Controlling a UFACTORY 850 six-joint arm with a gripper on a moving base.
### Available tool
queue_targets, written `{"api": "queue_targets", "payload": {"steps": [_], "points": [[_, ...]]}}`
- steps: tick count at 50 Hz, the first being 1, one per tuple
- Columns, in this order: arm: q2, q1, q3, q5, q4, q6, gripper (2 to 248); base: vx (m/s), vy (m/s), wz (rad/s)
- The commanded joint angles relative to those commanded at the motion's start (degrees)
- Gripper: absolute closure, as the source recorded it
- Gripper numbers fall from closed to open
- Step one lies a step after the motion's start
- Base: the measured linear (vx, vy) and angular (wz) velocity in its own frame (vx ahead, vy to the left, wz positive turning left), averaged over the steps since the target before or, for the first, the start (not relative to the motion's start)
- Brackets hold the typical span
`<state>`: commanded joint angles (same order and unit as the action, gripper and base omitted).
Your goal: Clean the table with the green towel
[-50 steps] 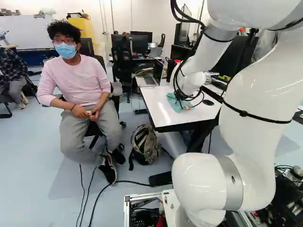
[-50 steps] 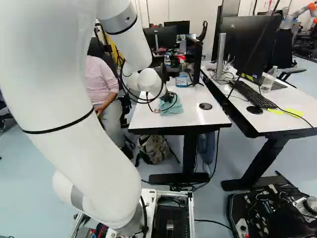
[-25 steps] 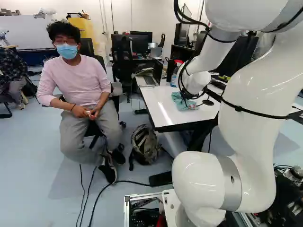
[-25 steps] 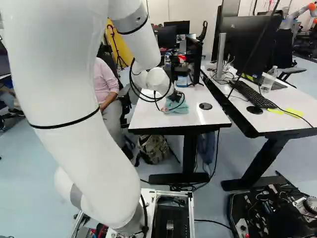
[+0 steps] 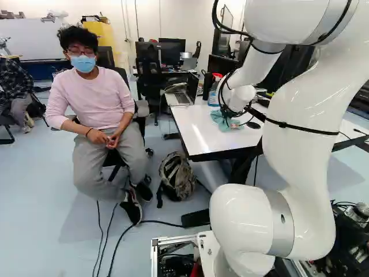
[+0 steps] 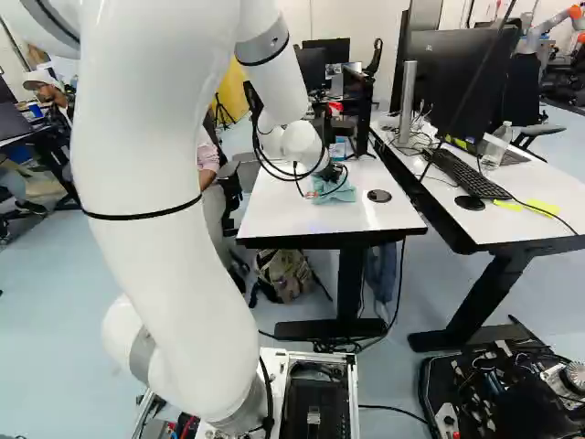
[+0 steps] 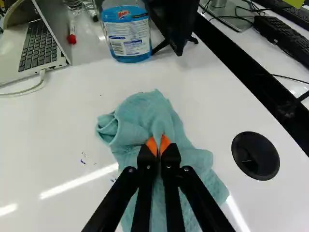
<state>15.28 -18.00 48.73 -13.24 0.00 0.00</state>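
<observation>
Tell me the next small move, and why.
Probably slide the green towel away from the black cable grommet, over the blue marks: the claw is shut on it, and those marks lie uncovered beside it.

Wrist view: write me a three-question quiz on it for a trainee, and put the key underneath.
1. True or false: the gripper is shut on the green towel.
2. What colour are the small marks on the white table beside the towel?
a) red
b) blue
c) yellow
3. Fill the gap: a white cable is plugged into the ____.

Key: 1 true; 2 b; 3 laptop
</observation>
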Motion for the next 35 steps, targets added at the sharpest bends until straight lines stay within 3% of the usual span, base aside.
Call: {"api": "queue_targets", "payload": {"steps": [18, 35], "points": [[-2.59, -0.02, -0.61, 0.70, 0.00, 0.00, 222, 0.000, 0.000, 0.000], [-5.66, -0.04, -1.57, 5.09, 0.00, 0.00, 222, 0.000, 0.000, 0.000]]}}
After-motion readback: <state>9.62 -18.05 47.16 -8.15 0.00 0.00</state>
